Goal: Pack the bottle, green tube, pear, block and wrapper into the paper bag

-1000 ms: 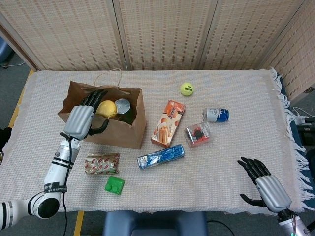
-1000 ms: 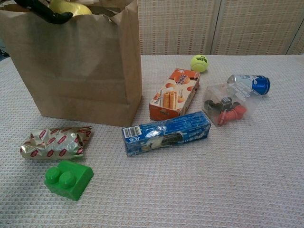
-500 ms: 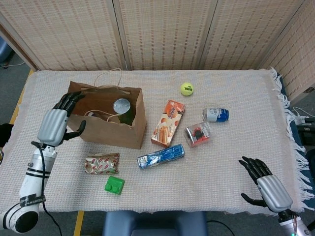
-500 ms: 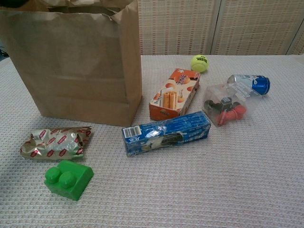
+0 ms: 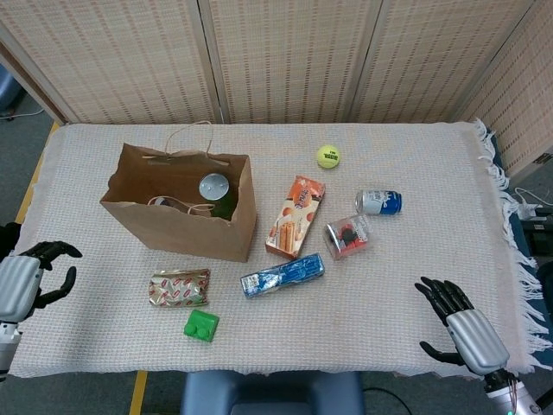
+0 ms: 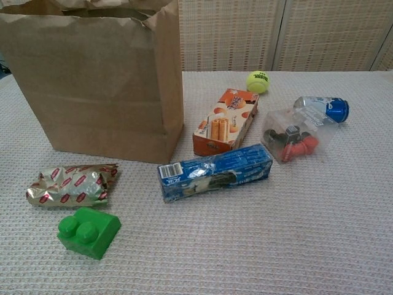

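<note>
Left hand (image 5: pixel 19 285) empty, fingers curled apart, wrapper (image 5: pixel 179 288) long axis left-right, perhaps crumpled, beside block (image 5: pixel 200 325)

Green block (image 6: pixel 88 232) lies just beside crumpled wrapper (image 6: pixel 72 185), before upright paper bag (image 6: pixel 98 86).

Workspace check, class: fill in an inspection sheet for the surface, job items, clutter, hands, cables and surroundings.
Surface: table under a woven cloth.
Job items: paper bag upright with bottle and green tube inside; wrapper and green block in front of it; pear not visible.
Clutter: tennis ball, snack box, blue packet, can, clear pack.
Hands: left hand and right hand empty, fingers apart.
Cables: nothing seen on the table.
Surroundings: woven screens.
</note>
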You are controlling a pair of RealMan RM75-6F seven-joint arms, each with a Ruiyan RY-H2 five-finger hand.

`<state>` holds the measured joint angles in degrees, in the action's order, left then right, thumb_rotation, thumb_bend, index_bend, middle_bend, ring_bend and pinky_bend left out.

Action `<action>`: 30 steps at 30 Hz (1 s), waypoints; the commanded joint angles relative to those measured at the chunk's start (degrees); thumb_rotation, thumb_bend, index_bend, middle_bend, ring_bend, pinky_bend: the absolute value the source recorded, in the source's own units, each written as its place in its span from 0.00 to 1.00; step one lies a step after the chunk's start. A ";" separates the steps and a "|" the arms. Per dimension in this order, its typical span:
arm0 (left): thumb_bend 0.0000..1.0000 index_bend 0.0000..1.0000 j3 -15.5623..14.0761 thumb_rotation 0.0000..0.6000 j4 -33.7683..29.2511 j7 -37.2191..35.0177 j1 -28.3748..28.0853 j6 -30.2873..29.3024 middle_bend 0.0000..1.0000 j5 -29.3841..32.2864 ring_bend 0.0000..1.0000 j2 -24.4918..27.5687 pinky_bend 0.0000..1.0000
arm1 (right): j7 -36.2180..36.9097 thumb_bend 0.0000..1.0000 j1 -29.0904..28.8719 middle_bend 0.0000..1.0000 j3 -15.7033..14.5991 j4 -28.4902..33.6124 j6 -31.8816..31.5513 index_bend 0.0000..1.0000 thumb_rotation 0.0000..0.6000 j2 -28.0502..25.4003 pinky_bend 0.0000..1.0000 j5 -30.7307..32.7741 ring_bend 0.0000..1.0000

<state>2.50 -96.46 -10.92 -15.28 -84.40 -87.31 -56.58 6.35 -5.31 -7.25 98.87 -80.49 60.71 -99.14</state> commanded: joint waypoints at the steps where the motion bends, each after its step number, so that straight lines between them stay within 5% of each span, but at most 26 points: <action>1: 0.40 0.14 -7.19 1.00 15.19 1.55 0.55 -1.49 0.13 -15.45 0.11 -2.89 0.31 | -0.43 0.12 -0.03 0.00 0.00 0.18 0.11 0.00 1.00 0.17 0.03 -0.06 0.00; 4: 0.37 0.00 -9.80 1.00 22.44 5.34 -0.89 -2.73 0.00 -24.29 0.00 -6.01 0.16 | -0.81 0.12 -0.04 0.00 0.01 0.22 0.14 0.00 1.00 0.32 0.03 -0.12 0.00; 13: 0.37 0.00 -14.31 1.00 22.62 17.64 -5.42 -0.14 0.00 -39.25 0.00 -10.93 0.11 | -0.76 0.12 -0.08 0.00 0.11 0.22 0.11 0.00 1.00 0.21 0.03 0.07 0.00; 21: 0.37 0.00 -14.79 1.00 19.61 21.11 -6.89 4.39 0.00 -39.51 0.00 -14.58 0.11 | 0.40 0.12 -0.26 0.00 0.10 -0.09 0.38 0.00 1.00 -0.21 0.03 0.37 0.00; 30: 0.37 0.00 -11.09 1.00 16.10 23.33 -12.17 14.64 0.00 -34.25 0.00 -18.49 0.11 | 0.60 0.12 -0.41 0.00 0.05 0.13 0.75 0.00 1.00 -0.45 0.03 0.59 0.00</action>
<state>-9.69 -79.24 11.66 -26.05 -71.66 -122.99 -74.04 6.95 -5.72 -7.20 99.00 -79.74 60.26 -98.56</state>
